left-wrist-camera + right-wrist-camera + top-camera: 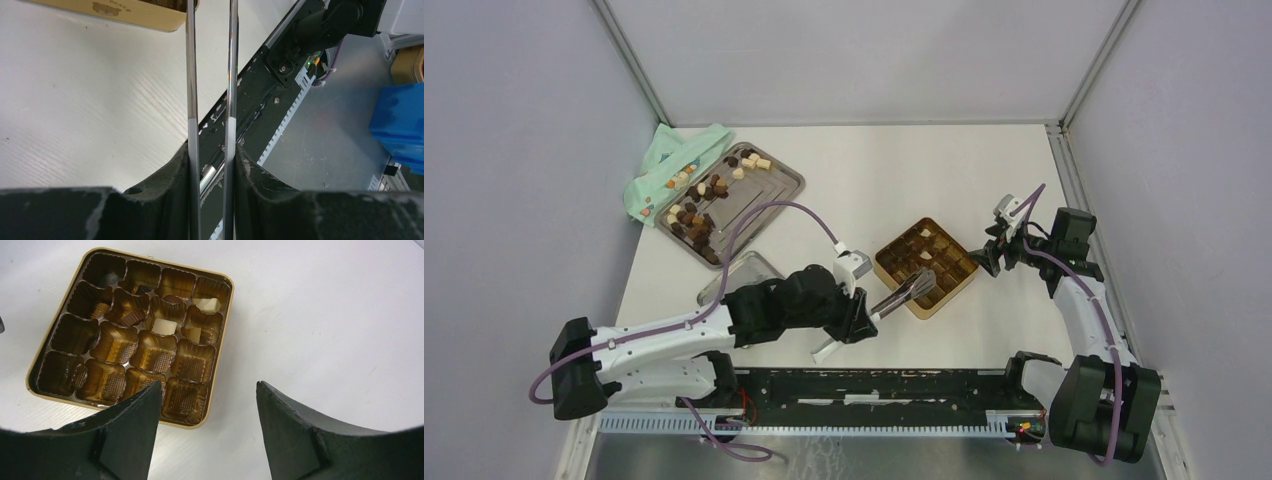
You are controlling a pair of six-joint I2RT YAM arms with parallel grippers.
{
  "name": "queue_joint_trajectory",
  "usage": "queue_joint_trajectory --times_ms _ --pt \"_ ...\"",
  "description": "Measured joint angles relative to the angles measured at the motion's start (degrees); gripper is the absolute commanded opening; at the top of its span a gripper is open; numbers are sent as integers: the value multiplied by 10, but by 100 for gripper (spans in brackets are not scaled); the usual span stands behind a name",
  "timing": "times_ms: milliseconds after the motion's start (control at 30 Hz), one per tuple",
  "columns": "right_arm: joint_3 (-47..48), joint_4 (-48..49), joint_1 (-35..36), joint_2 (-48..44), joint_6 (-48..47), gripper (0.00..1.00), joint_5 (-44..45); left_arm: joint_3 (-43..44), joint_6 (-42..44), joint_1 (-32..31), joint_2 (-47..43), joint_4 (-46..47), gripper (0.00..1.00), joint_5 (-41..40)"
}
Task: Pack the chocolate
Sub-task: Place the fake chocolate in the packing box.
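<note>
Top external view: left pincer (861, 318) is clamped on metal tongs (906, 292), tips over the gold tin (951, 298). The right pincer (989, 255) is apart, empty. Most chocolate (696, 208) lies on the tray (786, 182), upper left. Likely risk: the smooth tongs drop a piece or shove the tin.

My tongs (191, 75) are polished, mirror-bright metal. My right fingers (295, 435) look like matt black plastic, scuffed. The tin's liner (192, 360) is glossy, crinkled gold-brown plastic; the table (325, 315) is matt white, faintly grained.
</note>
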Motion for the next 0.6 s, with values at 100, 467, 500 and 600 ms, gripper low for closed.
queue_joint_trajectory --times_ms 100,467,500,600 --pt "0 2 0 0 2 74 0 17 5 -6 13 -3 2 -17" --pt "0 3 0 0 8 74 0 67 7 -15 64 -43 2 -60" --pt "0 3 -1 0 8 75 0 73 10 -16 71 -49 2 -64" --pt "0 3 -1 0 9 75 0 93 15 -16 97 -63 2 -76"
